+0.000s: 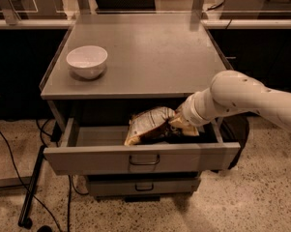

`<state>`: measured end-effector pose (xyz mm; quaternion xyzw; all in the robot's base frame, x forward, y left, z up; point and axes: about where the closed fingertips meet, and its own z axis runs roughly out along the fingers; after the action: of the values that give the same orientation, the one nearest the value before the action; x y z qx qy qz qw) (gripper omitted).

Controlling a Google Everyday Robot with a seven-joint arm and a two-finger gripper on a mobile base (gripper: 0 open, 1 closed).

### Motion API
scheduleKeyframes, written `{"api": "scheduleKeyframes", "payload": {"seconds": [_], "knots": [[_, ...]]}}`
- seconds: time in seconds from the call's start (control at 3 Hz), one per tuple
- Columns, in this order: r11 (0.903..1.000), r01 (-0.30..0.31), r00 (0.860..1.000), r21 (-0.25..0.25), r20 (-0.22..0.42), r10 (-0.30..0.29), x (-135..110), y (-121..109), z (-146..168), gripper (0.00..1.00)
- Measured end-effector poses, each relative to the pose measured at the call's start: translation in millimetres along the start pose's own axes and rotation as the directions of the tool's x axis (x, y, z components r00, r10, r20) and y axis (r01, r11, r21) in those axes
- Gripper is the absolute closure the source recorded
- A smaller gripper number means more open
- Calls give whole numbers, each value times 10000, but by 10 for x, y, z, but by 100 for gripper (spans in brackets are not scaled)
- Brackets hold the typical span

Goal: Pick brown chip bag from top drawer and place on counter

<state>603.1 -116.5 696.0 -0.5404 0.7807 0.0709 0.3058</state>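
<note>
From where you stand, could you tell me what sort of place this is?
Probably a lab or office: grey metal cabinet, speckled hard floor, glass panels behind. The gripper is in the top drawer at the brown chip bag.
</note>
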Motion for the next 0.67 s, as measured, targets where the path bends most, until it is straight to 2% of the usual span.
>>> {"api": "scheduleKeyframes", "payload": {"seconds": [0.67], "knots": [[9970, -765, 9970, 96, -99, 766, 28, -75, -338, 100]]}}
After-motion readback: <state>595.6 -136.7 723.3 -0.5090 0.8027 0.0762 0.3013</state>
